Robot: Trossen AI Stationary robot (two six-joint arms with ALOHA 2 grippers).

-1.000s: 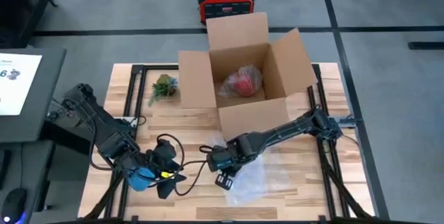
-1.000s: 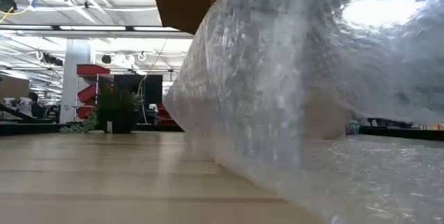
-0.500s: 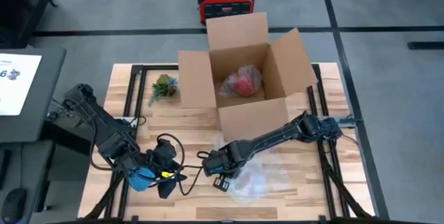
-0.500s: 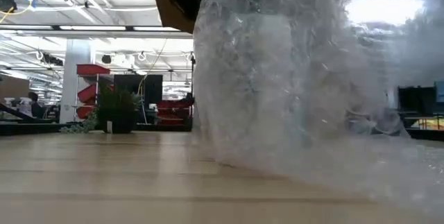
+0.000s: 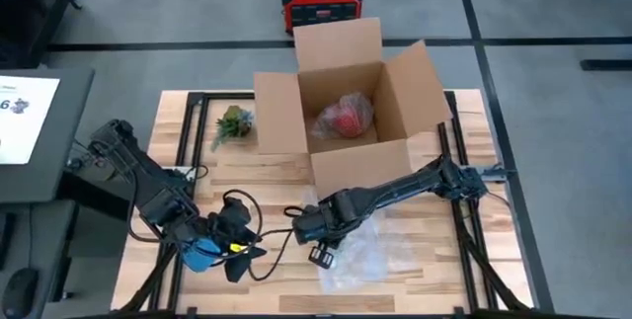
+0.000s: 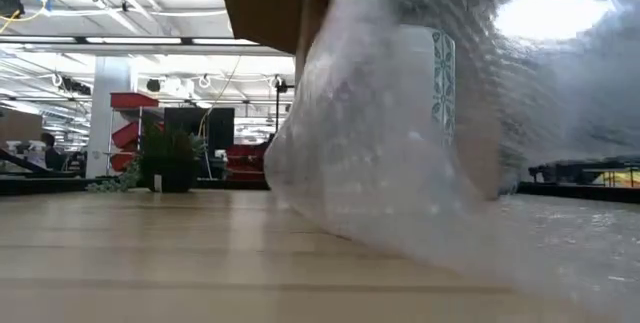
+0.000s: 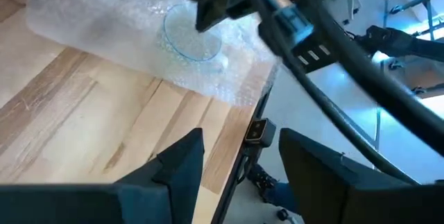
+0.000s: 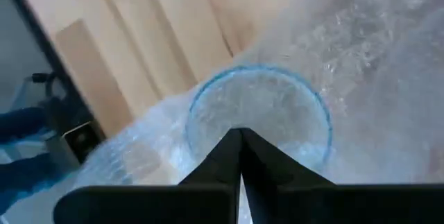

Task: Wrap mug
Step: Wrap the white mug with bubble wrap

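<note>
Standing by the table, I watched the right gripper (image 5: 318, 253) reach out from the front of the open cardboard box (image 5: 341, 102), its two fingers (image 8: 239, 156) pressed tight together on a fold of bubble wrap (image 5: 370, 255) pulled over the mug (image 8: 258, 116). The mug sat upright just in front of the box, on the near side of the sheet, with its pale blue rim showing as a ring through the plastic straight below the right wrist. From table level it showed as a whitish cylinder with a green patterned band, veiled by the film.

The left gripper (image 7: 239, 161) waited well off to the box's left-front corner of the table, fingers spread apart and holding nothing.

I judged the mug to be stiff, breakable and fairly weighty for its size, while the wrap was light, floppy and slick, likely to spring back once released. The safest hold seemed to be the sheet's loose edge, not the mug's wall. A small plant (image 5: 232, 121) stood to the left of the box, and a red wrapped bundle (image 5: 344, 117) lay inside it.
</note>
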